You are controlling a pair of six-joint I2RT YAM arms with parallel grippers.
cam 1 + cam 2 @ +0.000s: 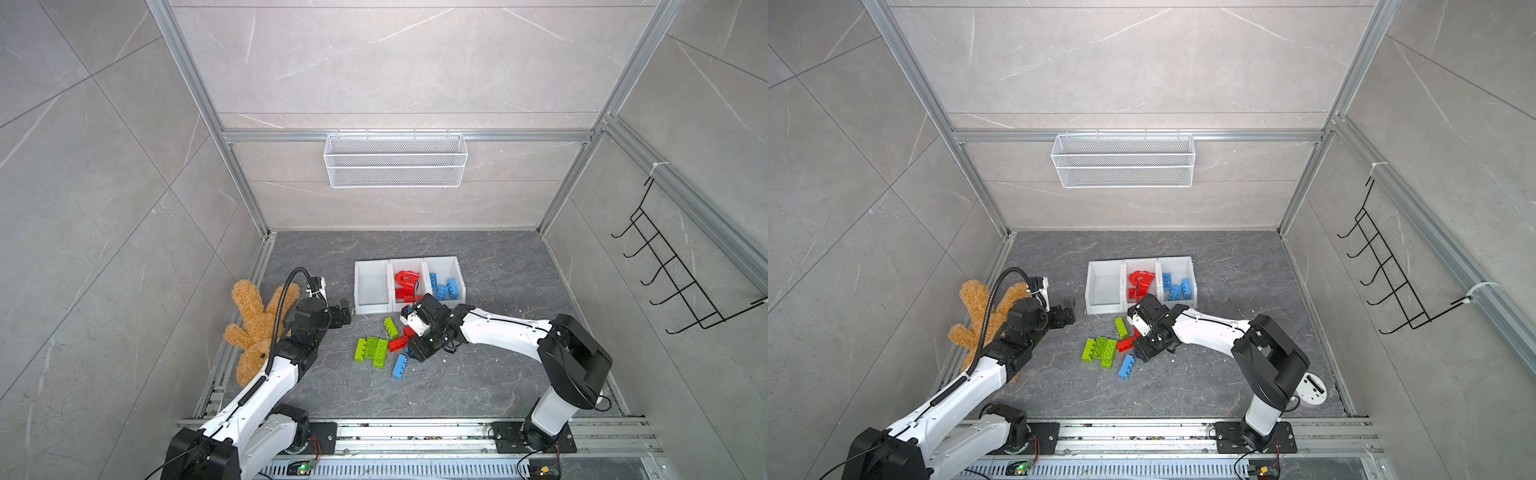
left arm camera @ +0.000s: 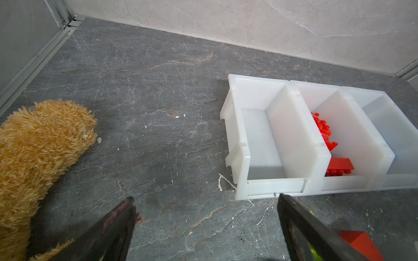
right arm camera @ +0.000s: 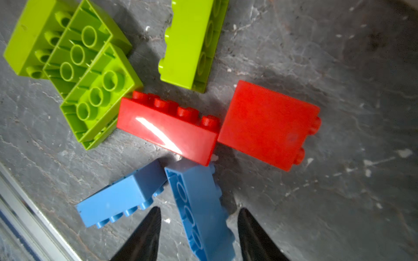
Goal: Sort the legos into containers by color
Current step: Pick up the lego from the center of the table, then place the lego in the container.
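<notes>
Grey veined stone makes up the table, boxed in by pale tiled walls, with a wire basket hung on the back rail. Toward the back stand the containers, three white bins joined in a row.

From where I stand the sorting looks roughly half done. The left-hand bin is bare. The middle one holds only red, the arch piece plus at least one more, overlapped so I can't count them exactly. The right one holds three blue, as far as I can see. The bare bin is presumably kept for green.

The loose legos lie in a heap just in front of the bins. I count four green, three huddled together and one apart, two red touching end to end, and two blue.

The right pincer is down over the heap, partly open, with a finger on either side of a blue brick that lies on its side. A sliver of gap shows on each side, so I judge it is lined up across the narrow width for a pinch and is not gripping yet. The second blue brick lies just beside, leaving that finger little room.

The left pincer hangs spread wide and empty near the bare bin's front lip, by a brown plush toy. My guess is that it is keeping clear of the other arm.
</notes>
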